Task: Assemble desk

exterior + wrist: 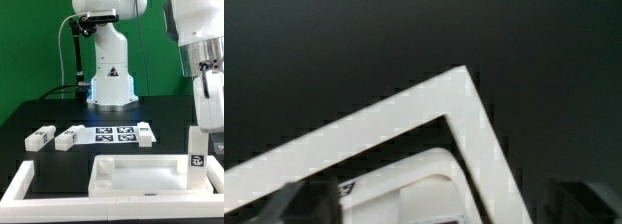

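A: Starting at the exterior view's left, seeing what there?

B: Seeing the leftmost leg (40, 138) lying flat on the black table (60, 115), and just beside it the second leg (70, 137), also lying down. Apart, not touching.

A: And moving toward the middle?

B: Finding the marker board (113, 133) lying flat, with the third leg (146, 134) lying at its right end. Behind these, spotting the robot base (110, 80) in front of a green backdrop (30, 50).

A: Locating the tabletop panel (140, 178)?

B: Lying flat at the near edge, in front of the marker board, rimmed face up. Catching a white border strip (20, 183) off its left end.

A: Reaching the right now?

B: Seeing the upright leg (197, 150) standing at the panel's right end, tag facing the camera. Spotting the gripper (208, 125) hanging just above it.

A: Gripping anything?

B: Holding nothing. In the wrist view, seeing both dark fingers (304, 200) spread wide with nothing between them, only a white corner (446, 100) below on black. Not managing to tell the panel's corner from the border strip's there.
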You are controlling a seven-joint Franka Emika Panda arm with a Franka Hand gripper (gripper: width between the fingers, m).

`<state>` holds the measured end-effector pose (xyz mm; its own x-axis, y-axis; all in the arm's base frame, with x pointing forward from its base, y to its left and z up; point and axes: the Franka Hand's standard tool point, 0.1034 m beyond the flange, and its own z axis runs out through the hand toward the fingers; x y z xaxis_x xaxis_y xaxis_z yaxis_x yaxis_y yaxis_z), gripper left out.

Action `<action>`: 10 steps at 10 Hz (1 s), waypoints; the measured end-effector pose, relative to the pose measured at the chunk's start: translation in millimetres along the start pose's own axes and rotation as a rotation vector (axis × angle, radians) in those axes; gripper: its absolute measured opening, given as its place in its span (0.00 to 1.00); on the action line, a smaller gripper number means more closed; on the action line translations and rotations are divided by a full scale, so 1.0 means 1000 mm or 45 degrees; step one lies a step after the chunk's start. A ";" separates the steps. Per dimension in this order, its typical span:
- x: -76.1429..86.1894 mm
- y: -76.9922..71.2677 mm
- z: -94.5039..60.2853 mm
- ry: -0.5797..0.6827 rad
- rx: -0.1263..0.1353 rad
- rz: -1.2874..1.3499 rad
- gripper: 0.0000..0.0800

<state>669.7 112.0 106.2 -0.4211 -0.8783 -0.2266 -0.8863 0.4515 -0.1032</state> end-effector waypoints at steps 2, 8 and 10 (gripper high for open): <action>0.000 0.000 0.000 0.000 0.000 -0.007 0.80; -0.020 -0.002 -0.042 -0.057 0.025 -0.091 0.81; -0.020 -0.002 -0.042 -0.057 0.025 -0.095 0.81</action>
<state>671.5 122.4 151.3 -0.3445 -0.9020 -0.2602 -0.9108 0.3884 -0.1403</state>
